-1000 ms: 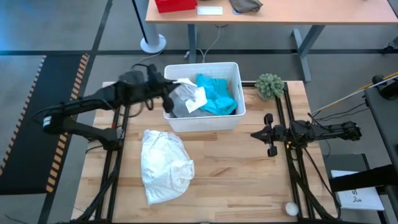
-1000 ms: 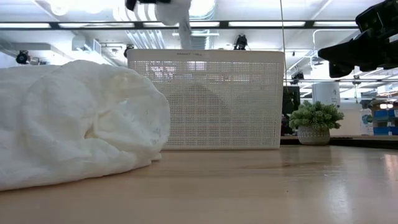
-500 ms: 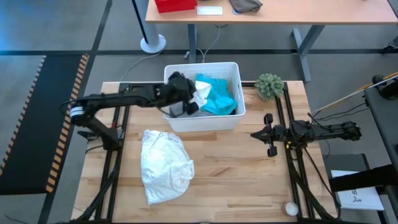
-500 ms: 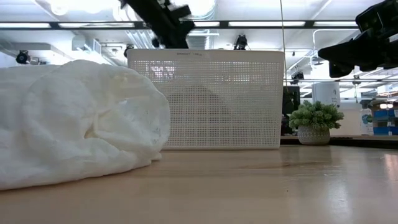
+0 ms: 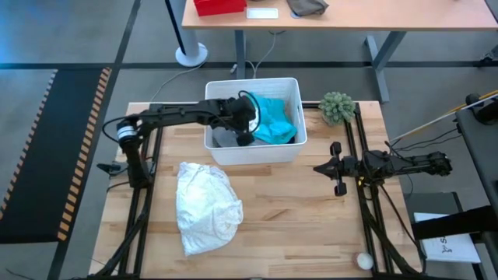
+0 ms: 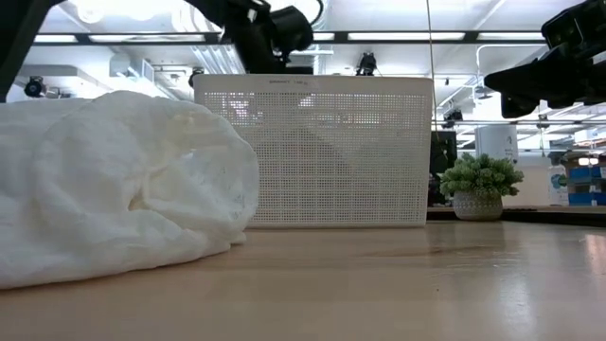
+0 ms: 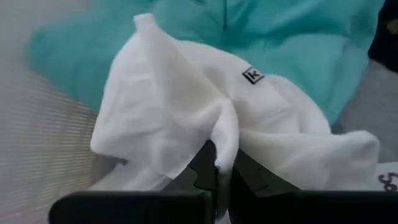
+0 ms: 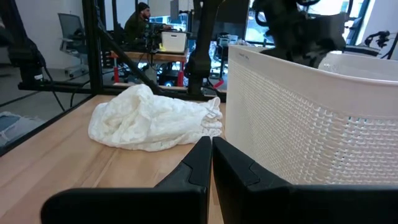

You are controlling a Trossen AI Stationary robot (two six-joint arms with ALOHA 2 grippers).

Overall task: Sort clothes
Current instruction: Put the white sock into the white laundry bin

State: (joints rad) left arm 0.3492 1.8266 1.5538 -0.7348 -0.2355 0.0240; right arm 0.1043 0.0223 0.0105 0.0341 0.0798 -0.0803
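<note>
The left gripper [image 5: 247, 124] sits inside the white slatted basket [image 5: 257, 152], its fingers [image 7: 205, 165] pressed together on a fold of the small white cloth [image 7: 205, 118] (a small tag with a letter shows on the fabric). The cloth bunches up around the closed fingertips and lies against the turquoise piece [image 5: 272, 118], which fills the basket's right half. A grey garment [image 5: 226, 140] shows at the basket floor just beside the gripper, on the side toward the table's front edge.

The white shirt [image 5: 205, 205] lies crumpled on the wooden table [image 5: 296, 210], in front of the basket and apart from it.

The right gripper [image 5: 336, 168] hangs above the table's right side, well apart from the basket, fingers [image 8: 202, 163] closed together with nothing between them.

A small green potted plant rests at the table's back right, just beside the basket's corner. A person [image 8: 138, 23] sits at a desk in the room beyond.
</note>
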